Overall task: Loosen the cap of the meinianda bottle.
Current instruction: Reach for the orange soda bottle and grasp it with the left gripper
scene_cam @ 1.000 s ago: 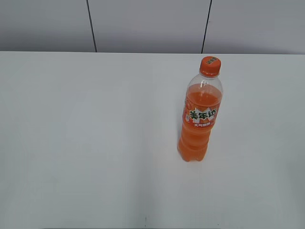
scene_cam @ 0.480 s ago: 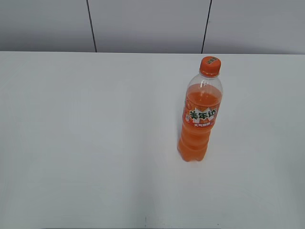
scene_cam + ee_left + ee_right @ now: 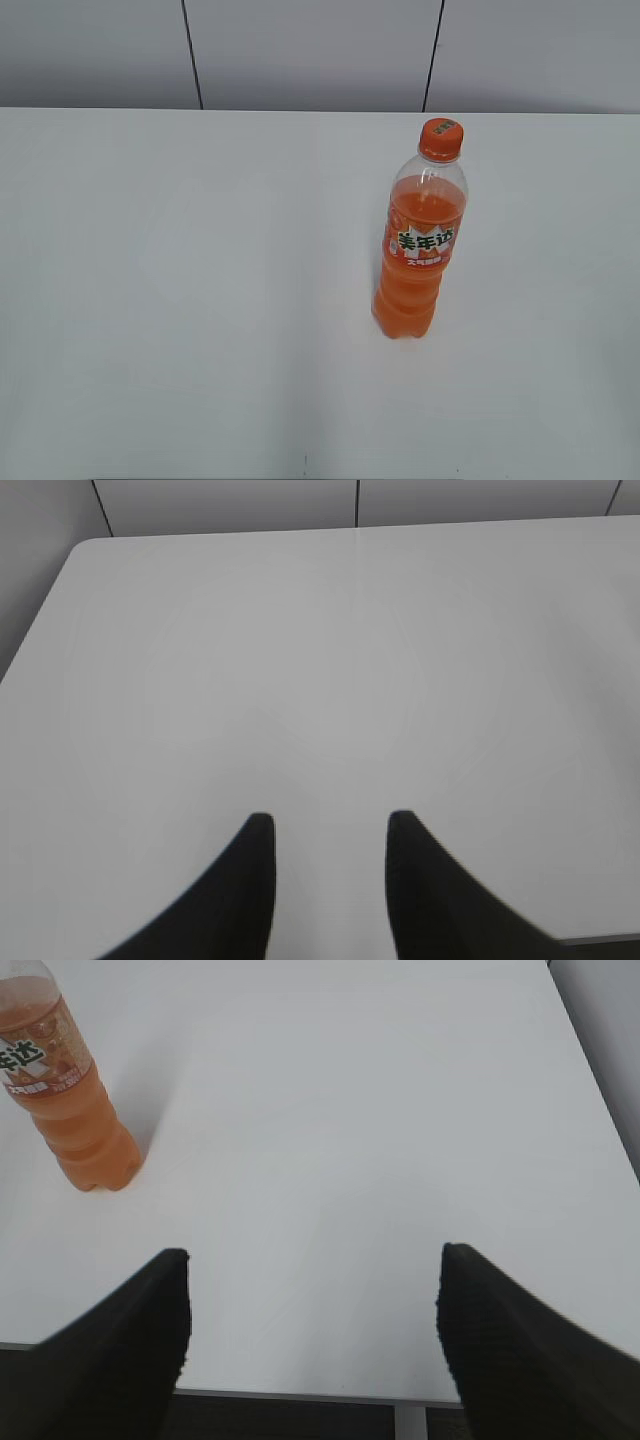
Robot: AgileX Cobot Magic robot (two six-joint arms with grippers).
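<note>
The meinianda bottle (image 3: 418, 262) stands upright on the white table (image 3: 200, 300), right of the middle in the exterior view, with its orange cap (image 3: 440, 139) on top. Its lower body and label also show at the top left of the right wrist view (image 3: 70, 1100); the cap is cut off there. My right gripper (image 3: 312, 1300) is open and empty above the table's front edge, well to the right of the bottle. My left gripper (image 3: 325, 825) is open and empty over bare table. Neither gripper shows in the exterior view.
A grey panelled wall (image 3: 310, 50) runs behind the table's far edge. The table's left rounded corner (image 3: 85, 545) shows in the left wrist view. Its front edge (image 3: 300, 1396) and right edge (image 3: 600, 1090) show in the right wrist view.
</note>
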